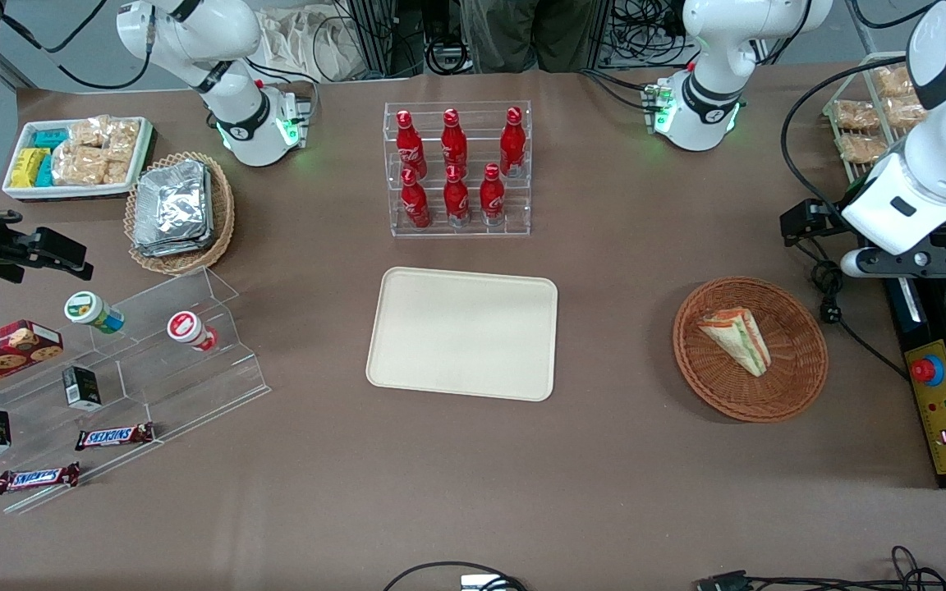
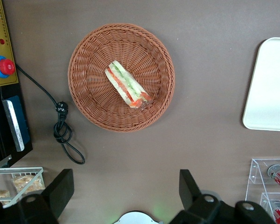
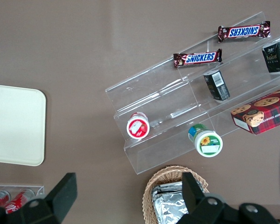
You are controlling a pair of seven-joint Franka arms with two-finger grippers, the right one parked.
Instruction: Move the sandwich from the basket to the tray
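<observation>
So the hand (image 2: 123,193) hangs wide open and empty above the basket (image 2: 86,100); I'd pinch the sandwich (image 2: 127,85) across its slanted ten-to-four length.

table (image 1: 604,460): brown, matte | lighting: even | cables (image 1: 925,574) at edge

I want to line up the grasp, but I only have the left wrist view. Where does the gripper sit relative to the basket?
Observer: The front view shows the gripper raised above the table, farther from the front camera than the basket, fingers open.
Operator: Is the whole tray free?
Observer: Yes, the tray holds nothing anywhere, which the front view shows in full.
Operator: What stands near the tray?
Observer: A clear rack of red bottles stands farther from the front camera than the tray. The sandwich lies in the basket.
</observation>
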